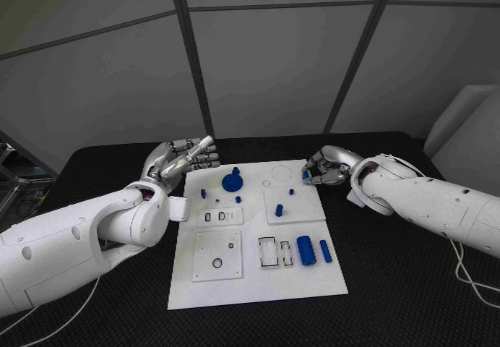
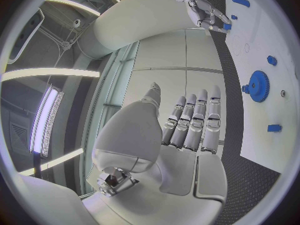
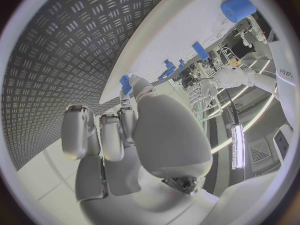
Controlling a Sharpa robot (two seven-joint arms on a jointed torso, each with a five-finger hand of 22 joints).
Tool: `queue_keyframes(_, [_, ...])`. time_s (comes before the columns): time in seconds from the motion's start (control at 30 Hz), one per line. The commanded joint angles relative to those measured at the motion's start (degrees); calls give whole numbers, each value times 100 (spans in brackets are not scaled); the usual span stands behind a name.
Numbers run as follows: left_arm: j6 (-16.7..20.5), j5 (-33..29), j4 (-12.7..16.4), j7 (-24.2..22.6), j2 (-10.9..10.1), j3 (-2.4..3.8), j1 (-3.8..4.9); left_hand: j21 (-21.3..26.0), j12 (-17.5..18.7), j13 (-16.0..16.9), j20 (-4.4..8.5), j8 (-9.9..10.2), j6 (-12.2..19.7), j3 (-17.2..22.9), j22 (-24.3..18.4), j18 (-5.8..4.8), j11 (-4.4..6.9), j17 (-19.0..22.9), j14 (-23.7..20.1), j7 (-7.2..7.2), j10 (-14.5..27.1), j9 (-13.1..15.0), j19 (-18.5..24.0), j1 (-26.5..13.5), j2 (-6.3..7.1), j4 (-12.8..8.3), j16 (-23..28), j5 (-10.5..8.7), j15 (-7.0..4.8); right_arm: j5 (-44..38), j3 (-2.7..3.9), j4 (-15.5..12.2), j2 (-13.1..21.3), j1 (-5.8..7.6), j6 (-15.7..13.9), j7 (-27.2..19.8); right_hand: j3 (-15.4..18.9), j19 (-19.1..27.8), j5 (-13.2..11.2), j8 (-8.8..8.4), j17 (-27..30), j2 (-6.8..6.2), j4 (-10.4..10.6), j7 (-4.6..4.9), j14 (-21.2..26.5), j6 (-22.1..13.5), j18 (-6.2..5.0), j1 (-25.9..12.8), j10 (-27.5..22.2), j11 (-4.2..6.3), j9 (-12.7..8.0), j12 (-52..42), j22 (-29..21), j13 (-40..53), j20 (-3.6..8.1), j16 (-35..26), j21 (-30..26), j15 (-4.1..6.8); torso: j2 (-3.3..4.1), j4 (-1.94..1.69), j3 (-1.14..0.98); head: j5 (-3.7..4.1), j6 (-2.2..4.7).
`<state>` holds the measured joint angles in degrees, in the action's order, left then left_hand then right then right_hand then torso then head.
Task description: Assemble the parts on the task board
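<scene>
The right hand (image 1: 325,172) pinches a small blue plastic peg (image 3: 125,83) between thumb and fingertip, its other fingers curled, at the far right corner of the flat white rectangular task board (image 1: 261,285). The left hand (image 1: 179,160) is held up off the board's far left edge, fingers straight, side by side, holding nothing. On the board lie a round blue toothed gear (image 1: 233,182), a thick blue cylinder (image 1: 306,250), a thinner blue rod (image 1: 325,251) and short blue pegs. No readable writing on them.

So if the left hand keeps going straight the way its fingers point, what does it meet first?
Probably the board: the left hand points down at a slant, toward the board's far left area. Height is hard to judge.
</scene>
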<state>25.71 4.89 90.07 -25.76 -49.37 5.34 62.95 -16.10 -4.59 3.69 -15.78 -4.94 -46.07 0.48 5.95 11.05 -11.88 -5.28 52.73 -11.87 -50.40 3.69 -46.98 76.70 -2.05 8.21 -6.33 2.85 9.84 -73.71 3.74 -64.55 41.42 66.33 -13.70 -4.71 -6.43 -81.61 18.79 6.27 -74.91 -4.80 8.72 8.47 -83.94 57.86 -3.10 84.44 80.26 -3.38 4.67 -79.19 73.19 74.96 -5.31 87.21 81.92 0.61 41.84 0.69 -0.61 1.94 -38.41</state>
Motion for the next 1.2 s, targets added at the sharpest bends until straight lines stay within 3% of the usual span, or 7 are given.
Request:
queue_keyframes(0.03, [-82,7,25,-53,4,4,7,36,38,-2,2,37,-29,-9,-5,-79,-29,2,3,-259,-15,0,29,12,-52,-13,40,-9,12,-38,3,-2,-12,9,49,26,-28,-54,-33,26,-999,63,-2,-5,-495,58,-29,-2,40,-6,9,-33,14,159,-1,39,36,19,0,2,-2,1,-11])
queue_keyframes(0.23, [-91,7,51,-48,8,4,5,37,42,-3,1,42,-17,-5,-6,-78,-30,2,3,-259,-13,-1,30,23,-57,-22,43,-9,12,-54,3,-7,-27,9,39,45,-90,-62,-73,122,-1010,104,-44,-67,-497,236,-28,12,71,42,44,-66,28,201,22,44,42,54,0,-3,-2,-7,-25])
queue_keyframes(0.43, [-99,7,67,-46,9,4,1,37,42,-3,1,42,-17,-5,-6,-78,-30,2,3,-259,-13,-1,30,23,-57,-22,43,-9,12,-58,3,-8,-42,9,-23,44,-180,-80,-276,220,-1035,157,-118,-149,-503,400,-21,33,109,113,103,-100,64,247,80,54,58,116,1,-3,-4,-9,-29])
queue_keyframes(0.77, [-92,7,50,-52,3,4,-1,37,42,-3,1,42,-17,-5,-6,-78,-30,2,3,-259,-13,-1,30,23,-57,-22,43,-9,12,-84,3,-88,4,9,-380,105,-277,-116,-307,298,-1073,235,-165,-217,-512,517,-8,16,176,173,168,-159,132,326,129,72,90,167,-7,-9,-7,-26,-38])
queue_keyframes(0.87, [-85,7,43,-51,-13,4,-1,37,42,-3,1,42,-17,-5,-6,-78,-30,2,3,-259,-13,-1,30,23,-57,-22,43,-9,12,-94,4,-222,95,11,-490,183,-299,-122,-304,307,-1076,249,-178,-226,-513,527,-6,19,179,181,179,-161,141,329,137,73,95,175,-16,10,-16,-34,-20])
queue_keyframes(1.07, [-67,7,62,-48,-67,4,-1,39,48,-4,0,50,-8,-1,-9,-78,-31,2,1,-261,-8,-2,31,37,-63,-34,49,-10,13,-126,23,-745,291,20,-607,301,-335,-123,-294,292,-1077,246,-211,-220,-513,491,-5,27,174,184,187,-150,143,320,150,73,95,184,-35,41,8,-34,-11])
queue_keyframes(1.2, [-63,7,87,-52,-95,4,0,40,49,-4,0,50,-18,0,-9,-78,-31,2,2,-260,-8,-2,31,40,-64,-36,50,-9,13,-270,86,-1210,338,44,-649,479,-340,-125,-295,286,-1082,241,-212,-214,-514,479,-4,15,175,180,189,-150,147,322,152,76,97,183,-50,44,24,-60,-2])
